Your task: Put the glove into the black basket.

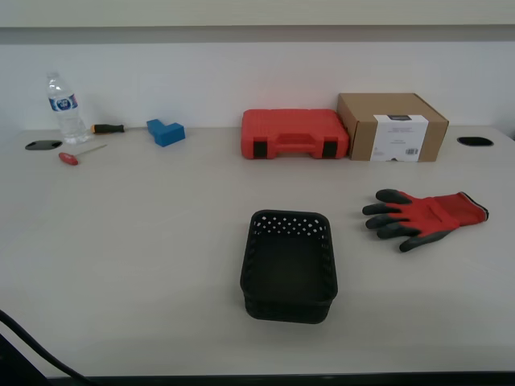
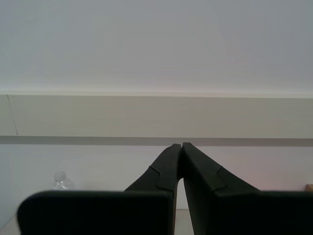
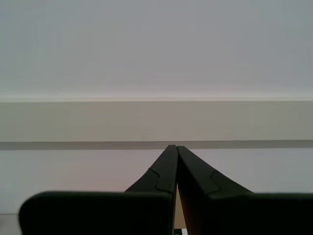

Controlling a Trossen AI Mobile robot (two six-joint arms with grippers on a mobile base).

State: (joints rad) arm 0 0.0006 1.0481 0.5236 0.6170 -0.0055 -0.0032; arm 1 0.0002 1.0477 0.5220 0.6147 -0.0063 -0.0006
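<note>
Here, one glove [image 1: 426, 215] beside one black basket [image 1: 289, 265]

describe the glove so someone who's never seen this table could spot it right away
Start at the cardboard box against the wall toward the exterior view's right, then come forward across the table. The glove lies flat there, apart from the black basket on the exterior view's left of it. Unlike the hard red case by the box, it is soft red knit with dark fingers.
</note>
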